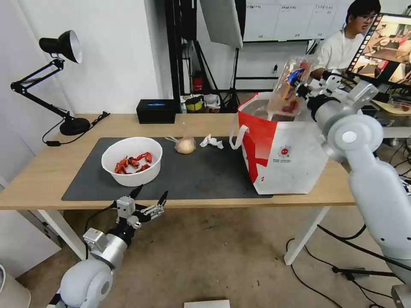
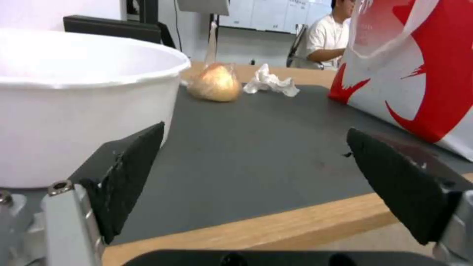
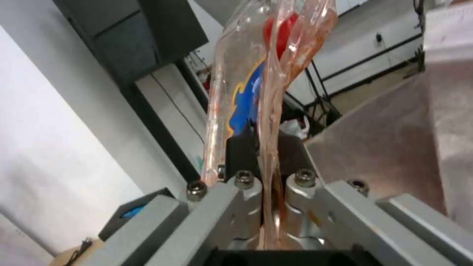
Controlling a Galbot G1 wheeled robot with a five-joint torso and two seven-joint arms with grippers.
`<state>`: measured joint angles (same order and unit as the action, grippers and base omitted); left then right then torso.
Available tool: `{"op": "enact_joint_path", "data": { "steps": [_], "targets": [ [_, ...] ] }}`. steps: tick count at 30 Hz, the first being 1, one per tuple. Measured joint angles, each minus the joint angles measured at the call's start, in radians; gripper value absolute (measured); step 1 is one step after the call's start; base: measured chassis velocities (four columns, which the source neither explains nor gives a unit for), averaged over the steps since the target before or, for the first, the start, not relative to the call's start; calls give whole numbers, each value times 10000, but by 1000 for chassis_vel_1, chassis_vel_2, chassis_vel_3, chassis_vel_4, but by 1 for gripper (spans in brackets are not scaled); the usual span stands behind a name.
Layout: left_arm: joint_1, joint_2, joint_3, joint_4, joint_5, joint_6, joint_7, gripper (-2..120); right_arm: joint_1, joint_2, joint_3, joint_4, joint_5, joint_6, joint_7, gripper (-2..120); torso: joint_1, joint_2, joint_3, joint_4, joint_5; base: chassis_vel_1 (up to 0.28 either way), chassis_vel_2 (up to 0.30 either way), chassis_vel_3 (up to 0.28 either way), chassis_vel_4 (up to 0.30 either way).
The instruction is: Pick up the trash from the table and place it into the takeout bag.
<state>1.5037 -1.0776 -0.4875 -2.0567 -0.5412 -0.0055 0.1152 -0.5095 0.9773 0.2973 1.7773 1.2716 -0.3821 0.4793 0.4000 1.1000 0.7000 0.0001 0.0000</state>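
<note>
**Right gripper holds the clear plastic bag above the takeout bag; left gripper open at the table's near edge**

Head view: the right gripper (image 1: 303, 90) is raised over the far side of the white and red takeout bag (image 1: 284, 156), which stands on the right part of the light-wood table (image 1: 38, 179), partly on the dark grey mat (image 1: 205, 171). Its fingers are closed on the clear plastic bag (image 1: 289, 87), which hangs tilted above the takeout bag's open mouth, red scraps visible inside. The left gripper (image 1: 149, 196) sits low at the near edge of the table, fingers spread wide, holding nothing, just in front of the white round bowl (image 1: 132, 160) with red crayfish shells. To the right of the bowl on the mat lie the small clear bag with a beige lump (image 1: 185, 144) and, just right of it, the crumpled white tissue (image 1: 211, 141). A black tissue box (image 1: 156, 111) and a black desk lamp (image 1: 60, 81) stand at the far side.

Left wrist view: the two black fingertips (image 2: 130, 173) stand far apart with bare mat (image 2: 256, 147) between them; the bowl's wall (image 2: 74, 125) rises close beside one fingertip. Farther off are the beige lump in its bag (image 2: 215, 85), the tissue (image 2: 270, 82) and the takeout bag's red-printed side (image 2: 419, 70).

Right wrist view: this close look shows the grip itself, the fingers pinched tight on the clear bag's gathered plastic, with a blue and yellow label and a red piece inside, and the takeout bag's silver foil lining (image 3: 394, 140) beside it.
</note>
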Motion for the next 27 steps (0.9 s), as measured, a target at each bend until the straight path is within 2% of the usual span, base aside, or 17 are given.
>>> {"op": "enact_joint_path", "data": {
  "steps": [16,27],
  "targets": [
    [-6,-28,138,-248,82,31,-139,100,-571,53,76,522,855,-41,195,0,0,0,0,-1,0,0,0,0,0],
    [-21,-72,249,-302,133,171,-173,100,-629,83,418,810,2767,-122,990,0,0,0,0,-1,0,0,0,0,0]
  ]
}}
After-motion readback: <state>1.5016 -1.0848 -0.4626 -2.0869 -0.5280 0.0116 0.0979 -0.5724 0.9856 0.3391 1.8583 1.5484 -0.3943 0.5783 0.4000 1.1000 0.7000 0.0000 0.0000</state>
